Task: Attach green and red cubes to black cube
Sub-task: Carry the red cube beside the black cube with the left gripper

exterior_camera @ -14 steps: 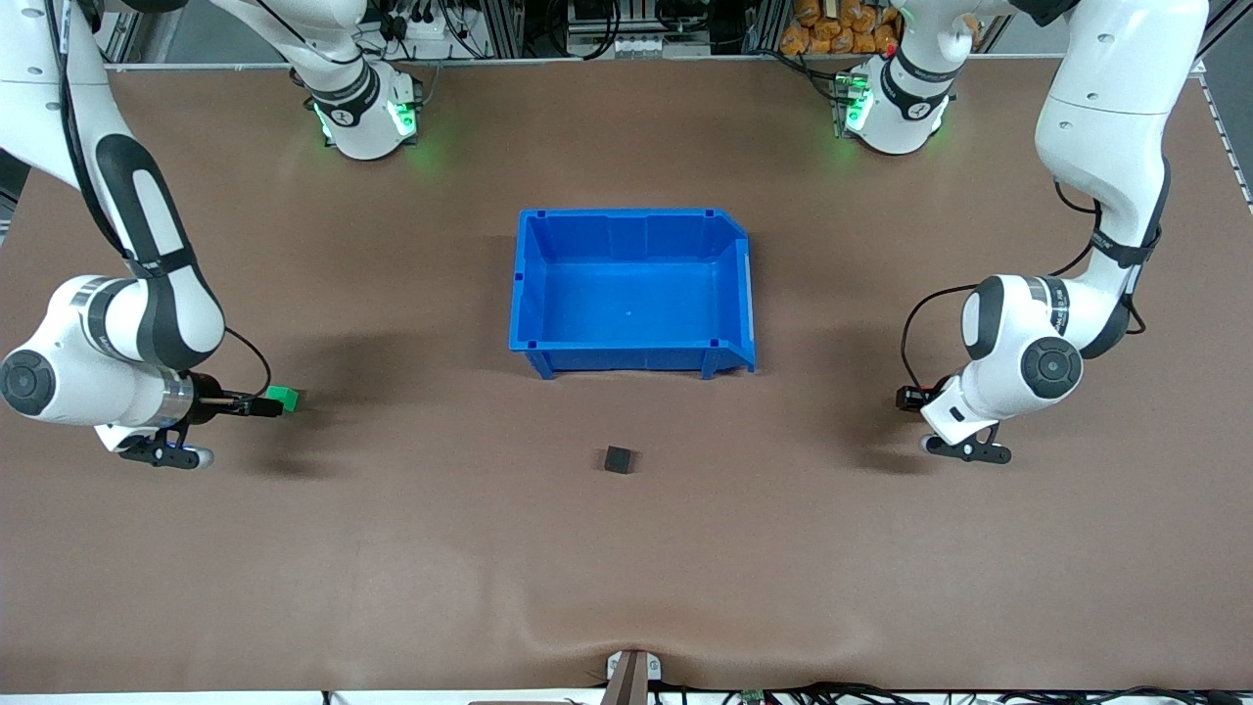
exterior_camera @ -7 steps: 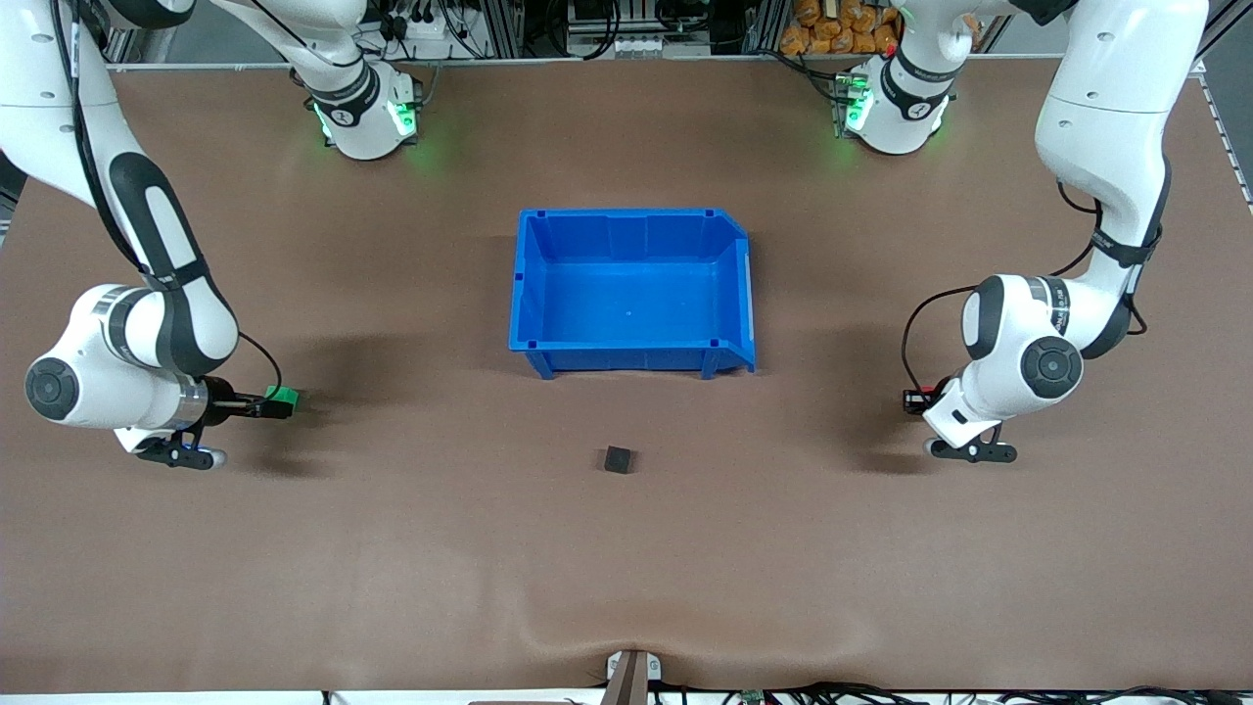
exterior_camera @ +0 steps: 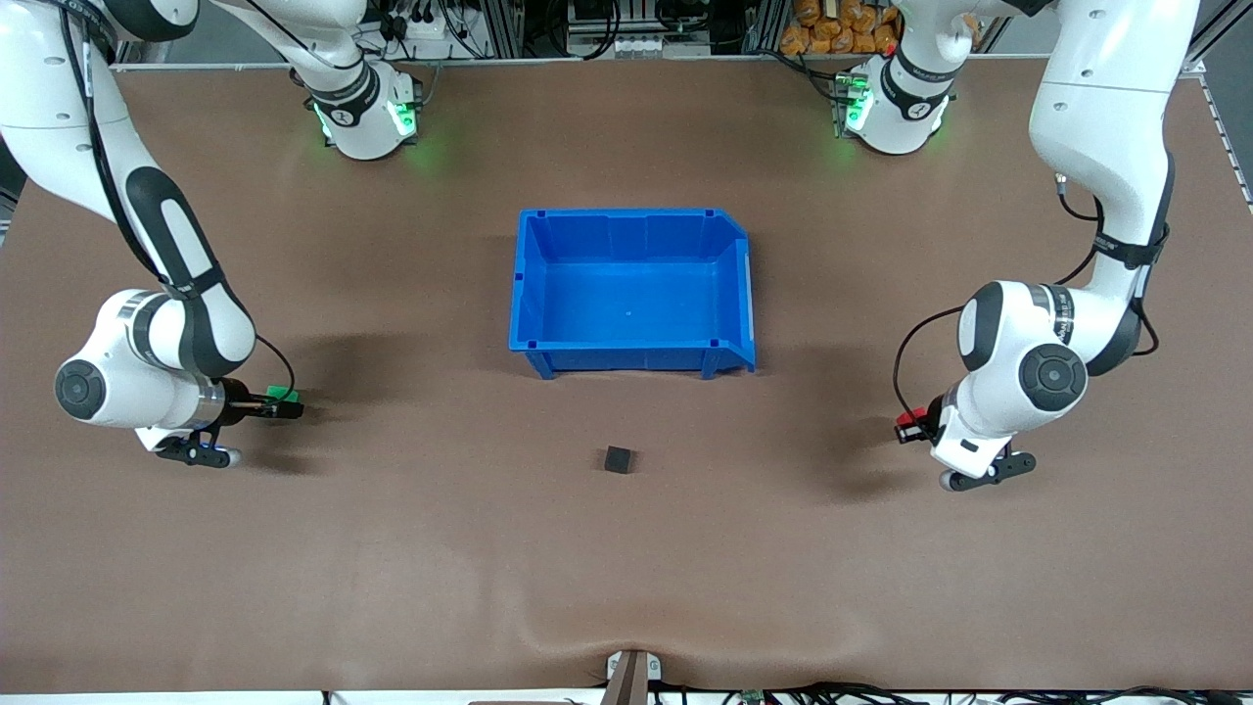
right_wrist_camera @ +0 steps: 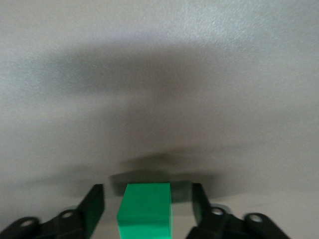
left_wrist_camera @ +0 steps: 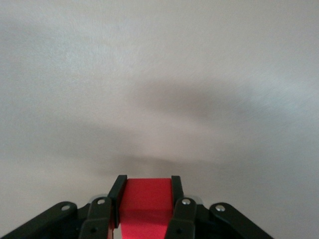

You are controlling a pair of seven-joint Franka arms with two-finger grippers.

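My left gripper is shut on the red cube, raised over the table at the left arm's end. In the left wrist view the red cube fills the gap between both fingers. My right gripper stands open around the green cube at the right arm's end of the table. In the right wrist view the green cube rests on the table with a gap to each finger. The black cube lies alone mid-table, nearer the front camera than the bin.
An empty blue bin stands in the middle of the table, between the black cube and the arm bases. Brown table surface stretches from each gripper to the black cube. A ripple in the mat sits at the table's front edge.
My left gripper has shut on the red cube and shifted lower in the front view. My right hand has slid toward the green cube, and its fingers have narrowed around it.
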